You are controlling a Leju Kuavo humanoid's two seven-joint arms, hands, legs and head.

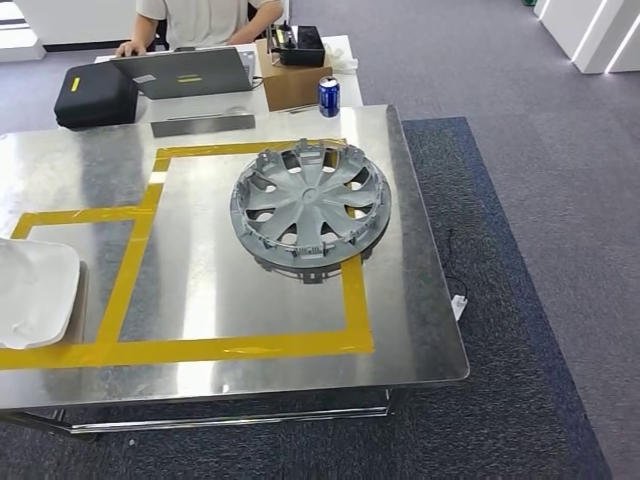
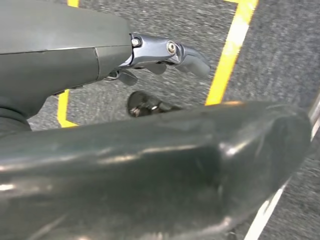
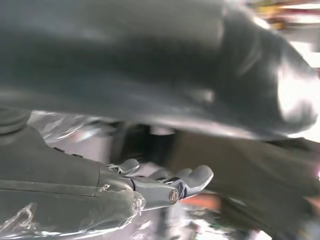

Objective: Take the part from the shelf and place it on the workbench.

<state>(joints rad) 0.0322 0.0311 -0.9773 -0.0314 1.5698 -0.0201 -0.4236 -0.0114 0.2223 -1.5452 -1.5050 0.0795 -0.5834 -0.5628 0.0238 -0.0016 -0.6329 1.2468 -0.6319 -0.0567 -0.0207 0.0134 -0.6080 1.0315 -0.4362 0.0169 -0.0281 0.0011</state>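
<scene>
The part, a grey plastic wheel cover (image 1: 310, 208), lies flat on the shiny metal workbench (image 1: 204, 290), at the right of the yellow-taped rectangle (image 1: 136, 250), its rim over the tape's right side. My left hand (image 2: 158, 52) hangs over grey carpet with yellow floor lines; its fingers are stretched out and hold nothing. My right hand (image 3: 162, 187) is blurred, fingers spread apart, with nothing between them. Neither hand is near the wheel cover in the head view.
A white moulded piece (image 1: 34, 290) lies at the bench's left edge. Behind the bench a person sits at a white table with a laptop (image 1: 185, 72), a black case (image 1: 96, 95), a cardboard box (image 1: 290, 80) and a blue can (image 1: 328, 96). Carpet lies to the right.
</scene>
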